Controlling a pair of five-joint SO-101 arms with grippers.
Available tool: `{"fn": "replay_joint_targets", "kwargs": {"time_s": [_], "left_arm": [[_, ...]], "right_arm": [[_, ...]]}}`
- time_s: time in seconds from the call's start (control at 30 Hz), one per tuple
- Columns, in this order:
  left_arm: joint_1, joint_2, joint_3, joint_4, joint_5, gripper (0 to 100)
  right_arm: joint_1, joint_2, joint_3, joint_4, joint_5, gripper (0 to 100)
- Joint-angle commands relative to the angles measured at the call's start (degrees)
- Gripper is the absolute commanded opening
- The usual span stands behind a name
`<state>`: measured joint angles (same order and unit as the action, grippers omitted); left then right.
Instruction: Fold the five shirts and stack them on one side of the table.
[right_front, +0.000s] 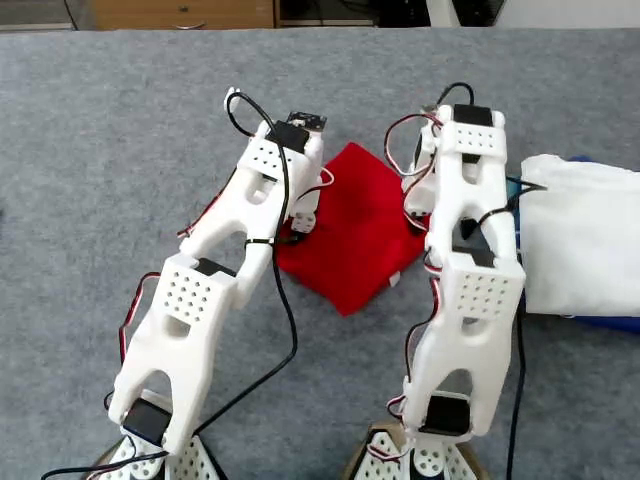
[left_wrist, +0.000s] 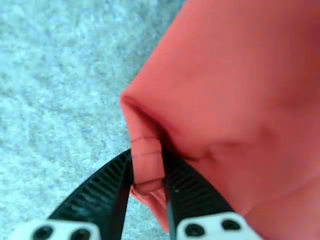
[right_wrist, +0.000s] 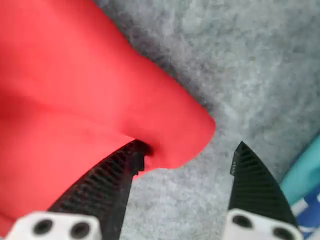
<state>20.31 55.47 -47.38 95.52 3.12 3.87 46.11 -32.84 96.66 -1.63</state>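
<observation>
Grey felt bench (right_front: 100, 150), red shirt (right_front: 355, 235) lying between both arms, mid-fold. Left end effector (left_wrist: 147, 185) pinches a shirt edge tight; right end effector (right_wrist: 190, 150) gapes wide at a corner (nothing gripped). Next, I'd judge: right closes, both carry the fold over.

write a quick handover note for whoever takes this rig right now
left hand: shut on a fold at the edge of the red shirt.
right hand: open at another corner of it, gripping nothing.
red shirt: a compact square mid-table, between the arms.
done: a folded white shirt lies on a blue one at the right side of the table; can't tell how many are beneath.
left: finish the red shirt and add it to that stack.
</observation>
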Motion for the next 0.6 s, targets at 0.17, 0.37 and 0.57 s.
{"fn": "replay_joint_targets", "kwargs": {"time_s": [0.17,0.37,0.57], "left_arm": [[-0.26,0.48,0.18,0.62,-0.26,2],[0.0,0.57,0.09,0.62,-0.35,2],[0.0,0.57,0.18,0.62,-0.35,2]], "right_arm": [[-2.59,2.68,-5.05,-0.18,-0.62,28.0],[-2.86,4.09,-5.32,-0.62,-0.09,12.3],[-2.86,4.44,-5.41,-0.7,2.37,8.1]]}}
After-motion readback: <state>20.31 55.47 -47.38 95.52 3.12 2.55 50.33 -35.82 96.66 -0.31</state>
